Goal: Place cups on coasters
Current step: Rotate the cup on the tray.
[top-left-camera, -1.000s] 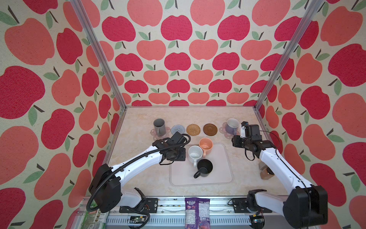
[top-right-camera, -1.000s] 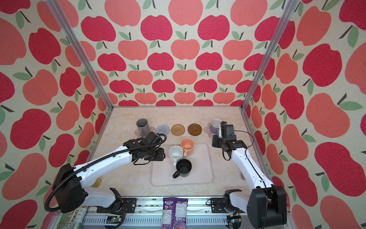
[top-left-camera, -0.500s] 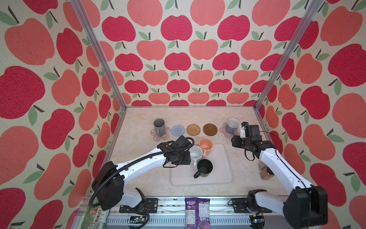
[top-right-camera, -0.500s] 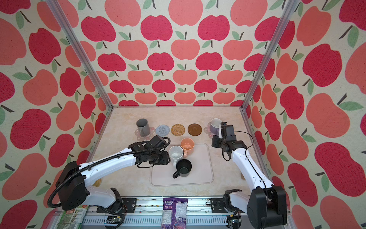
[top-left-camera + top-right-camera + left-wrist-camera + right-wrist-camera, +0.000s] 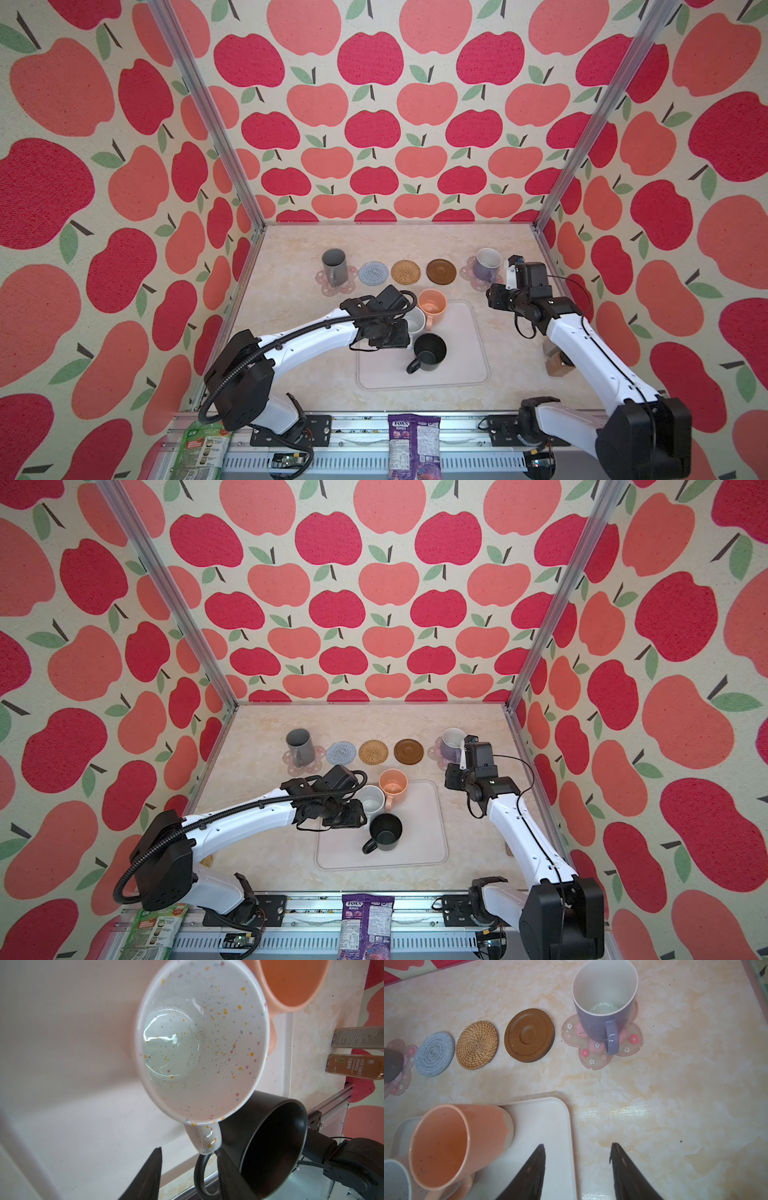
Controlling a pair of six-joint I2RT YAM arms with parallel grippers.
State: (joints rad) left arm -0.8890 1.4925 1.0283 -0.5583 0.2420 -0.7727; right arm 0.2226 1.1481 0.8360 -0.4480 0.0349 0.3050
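Cups stand in two groups on the tabletop [image 5: 291, 249]: two are already seated at the ends of the far row, three wait crowded on the pale tray [image 5: 457, 365] nearer the robot, whose raised rim any lifted cup must clear. The left gripper [image 5: 189, 1149] sits low over the tray, jaws partly apart, with the handle of the white cup [image 5: 199, 1043] between them and close to one finger; by my judgement nothing is clamped yet. The black cup [image 5: 270, 1136] crowds that handle and the peach cup [image 5: 432, 305] stands just beside the far side, so room is tight. The right gripper [image 5: 577, 1144] hangs empty, jaws half apart, over the tray's corner, facing the lavender cup [image 5: 604, 1001] on its pink flower coaster [image 5: 591, 1057]. The grey cup [image 5: 333, 266] covers the other flower coaster [image 5: 328, 289]. Between them the brown coaster [image 5: 441, 272], rattan coaster [image 5: 406, 272] and grey-blue coaster [image 5: 373, 273] lie bare and apart, open tabletop before them
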